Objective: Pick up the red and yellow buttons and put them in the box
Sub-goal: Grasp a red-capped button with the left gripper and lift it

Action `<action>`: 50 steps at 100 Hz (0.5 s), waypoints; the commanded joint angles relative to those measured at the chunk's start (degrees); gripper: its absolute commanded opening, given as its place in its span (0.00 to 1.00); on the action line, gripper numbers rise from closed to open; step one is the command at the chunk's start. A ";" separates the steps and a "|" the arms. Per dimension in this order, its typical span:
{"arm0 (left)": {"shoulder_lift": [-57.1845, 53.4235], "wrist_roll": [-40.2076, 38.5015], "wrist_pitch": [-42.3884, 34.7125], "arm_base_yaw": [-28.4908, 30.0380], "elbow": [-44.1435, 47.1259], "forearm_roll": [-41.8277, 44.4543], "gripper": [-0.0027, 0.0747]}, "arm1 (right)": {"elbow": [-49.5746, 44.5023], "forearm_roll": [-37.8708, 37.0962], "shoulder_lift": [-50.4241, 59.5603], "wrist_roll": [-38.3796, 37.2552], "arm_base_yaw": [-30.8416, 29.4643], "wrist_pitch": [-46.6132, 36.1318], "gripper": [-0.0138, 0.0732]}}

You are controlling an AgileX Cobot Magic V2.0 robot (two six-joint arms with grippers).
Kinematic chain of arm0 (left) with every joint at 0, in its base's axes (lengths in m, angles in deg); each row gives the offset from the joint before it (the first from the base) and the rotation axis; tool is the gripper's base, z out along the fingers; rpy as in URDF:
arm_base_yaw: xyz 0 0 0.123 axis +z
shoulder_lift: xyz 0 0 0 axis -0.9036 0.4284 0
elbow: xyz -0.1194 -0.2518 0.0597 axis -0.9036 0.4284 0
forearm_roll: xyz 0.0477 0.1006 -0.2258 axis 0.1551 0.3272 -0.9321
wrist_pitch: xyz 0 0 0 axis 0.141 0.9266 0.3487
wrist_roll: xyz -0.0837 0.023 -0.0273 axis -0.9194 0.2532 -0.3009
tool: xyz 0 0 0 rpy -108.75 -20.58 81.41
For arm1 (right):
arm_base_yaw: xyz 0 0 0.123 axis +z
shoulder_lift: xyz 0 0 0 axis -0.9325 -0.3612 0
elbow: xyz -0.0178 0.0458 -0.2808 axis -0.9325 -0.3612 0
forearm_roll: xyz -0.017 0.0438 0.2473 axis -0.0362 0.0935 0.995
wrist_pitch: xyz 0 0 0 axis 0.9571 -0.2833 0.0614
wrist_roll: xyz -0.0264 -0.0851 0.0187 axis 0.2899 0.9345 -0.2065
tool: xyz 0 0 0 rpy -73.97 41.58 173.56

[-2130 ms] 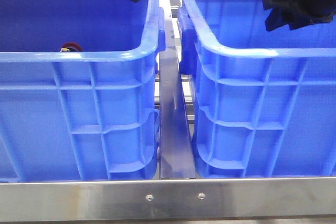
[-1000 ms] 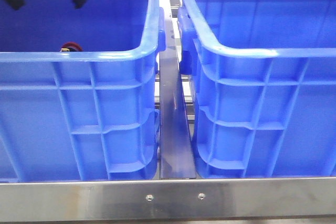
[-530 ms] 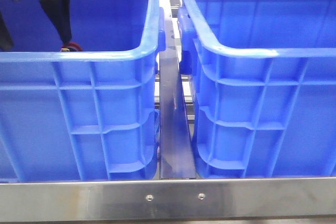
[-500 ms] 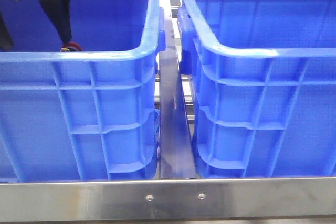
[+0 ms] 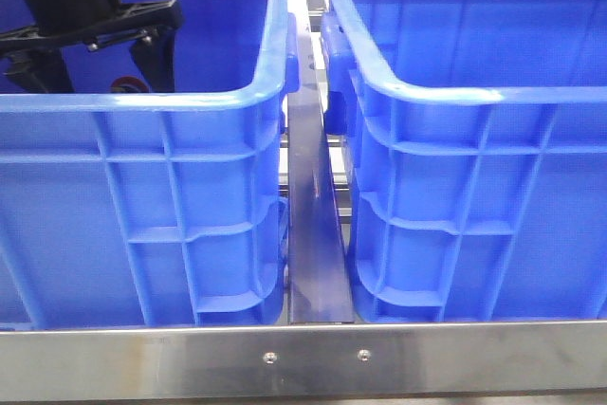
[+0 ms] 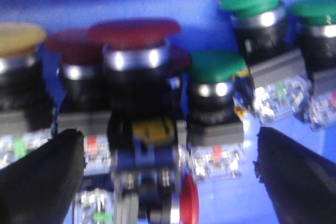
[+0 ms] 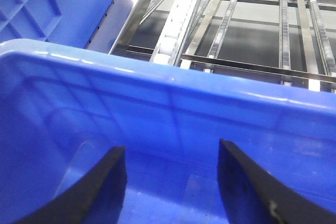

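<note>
Lowered into the left crate [image 5: 190, 101], left gripper [image 6: 168, 156] apparently straddles red button [image 6: 135, 51].

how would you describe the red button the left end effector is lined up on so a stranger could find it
Look inside the left blue crate, where the left end effector hangs open over a cluster of push buttons. Between its fingers stands the dark red push button. It is the nearest one, beside a yellow button and green buttons.

Parted gripper [image 7: 170, 182] above blue crate [image 7: 157, 87]
</note>
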 commanded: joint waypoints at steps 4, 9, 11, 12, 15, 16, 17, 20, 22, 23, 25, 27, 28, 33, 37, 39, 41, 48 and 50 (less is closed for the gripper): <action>-2.84 0.09 -1.13 0.05 -2.24 -0.63 0.79 | 1.40 0.67 2.36 0.45 -0.03 -1.08 0.64; -2.84 0.09 -0.80 0.05 -2.46 -0.35 0.73 | 1.40 0.67 2.36 0.45 -0.03 -1.08 0.64; -2.84 0.09 -0.80 0.05 -2.46 -0.22 0.69 | 1.40 0.67 2.36 0.45 -0.03 -1.08 0.64; -2.84 0.09 -0.80 0.05 -2.46 -0.04 0.67 | 1.40 0.67 2.36 0.45 -0.03 -1.08 0.64; -2.84 0.09 -0.61 0.05 -2.46 0.08 0.60 | 1.40 0.67 2.36 0.45 -0.03 -1.08 0.64; -2.84 0.09 -0.54 0.05 -2.46 0.16 0.59 | 1.40 0.67 2.36 0.45 -0.03 -1.08 0.64; -2.84 0.09 -0.46 0.05 -2.46 0.16 0.55 | 1.40 0.67 2.36 0.45 -0.03 -1.08 0.64; -2.84 0.09 -0.16 0.05 -2.46 0.16 0.49 | 1.40 0.67 2.36 0.45 -0.03 -1.08 0.64; -2.84 0.09 -0.18 0.05 -2.46 0.16 0.44 | 1.40 0.67 2.36 0.45 -0.03 -1.08 0.64; -2.84 0.09 -0.15 0.05 -2.46 0.16 0.42 | 1.40 0.67 2.36 0.45 -0.03 -1.08 0.64; -2.84 0.09 -0.15 0.05 -2.46 0.16 0.38 | 1.40 0.67 2.36 0.45 -0.03 -1.08 0.64; -2.84 0.09 -0.15 0.05 -2.46 0.16 0.33 | 1.40 0.67 2.36 0.45 -0.03 -1.08 0.64; -2.84 0.09 -0.15 0.05 -2.46 0.16 0.32 | 1.40 0.67 2.36 0.45 -0.03 -1.08 0.64; -2.84 0.41 -0.15 0.05 -2.46 0.16 0.22 | 1.40 0.67 2.36 0.45 -0.03 -1.08 0.64; -2.84 1.76 -0.03 0.05 -2.46 0.16 0.16 | 1.40 0.67 2.36 0.45 -0.03 -1.08 0.64; -2.84 2.20 0.10 0.05 -2.46 0.16 0.14 | 1.40 0.67 2.36 0.45 -0.03 -1.08 0.64; -2.96 2.32 0.11 0.05 -2.46 0.16 0.11 | 1.40 0.67 2.36 0.45 -0.03 -1.08 0.64; -3.11 2.60 0.34 0.05 -2.46 0.16 0.06 | 1.40 0.67 2.36 0.45 -0.03 -1.08 0.64; -3.21 2.73 0.34 0.05 -2.46 0.16 0.05 | 1.40 0.67 2.36 0.45 -0.03 -1.08 0.64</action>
